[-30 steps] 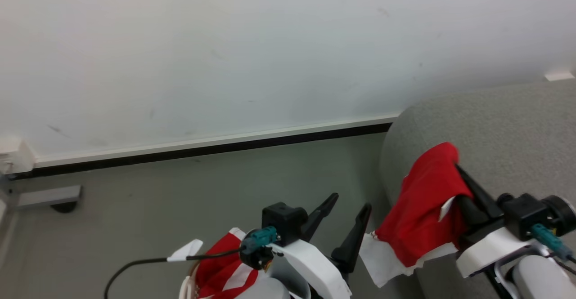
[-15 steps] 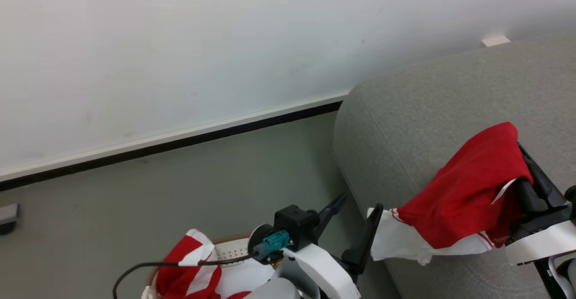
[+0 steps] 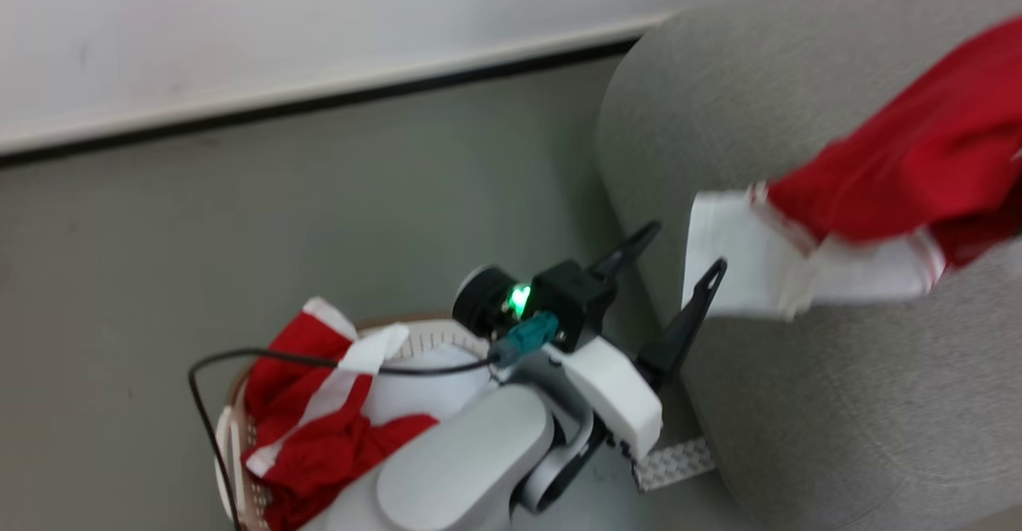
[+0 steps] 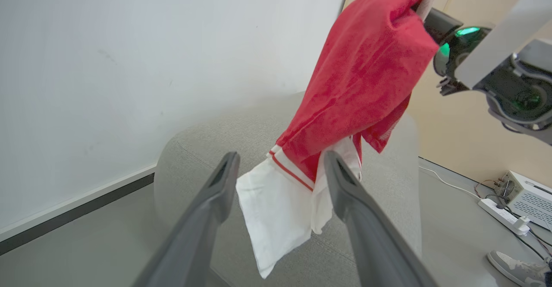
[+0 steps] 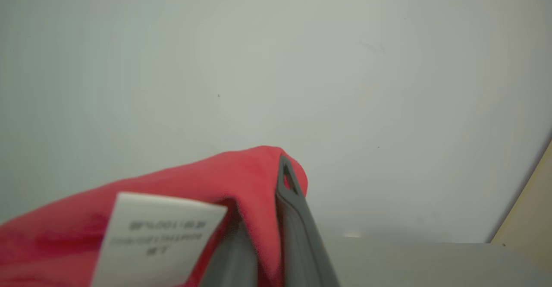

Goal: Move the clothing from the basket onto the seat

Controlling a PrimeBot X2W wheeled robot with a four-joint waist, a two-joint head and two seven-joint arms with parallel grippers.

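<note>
The seat [image 3: 798, 403] is a big grey upholstered sofa with a rounded, bulky arm. Above that arm hangs one red garment [image 3: 902, 180]. It is pinched at its top fold by the right gripper [image 5: 272, 171], and its broad white hem with thin red stripes points down; a small white label shows near the fold. The hem does not touch the seat. The basket [image 3: 415, 341], cream with small holes and a brown rim, stands upright on the floor near the seat's arm. It holds a crumpled heap of red-and-white clothing [image 3: 319, 451].
</note>
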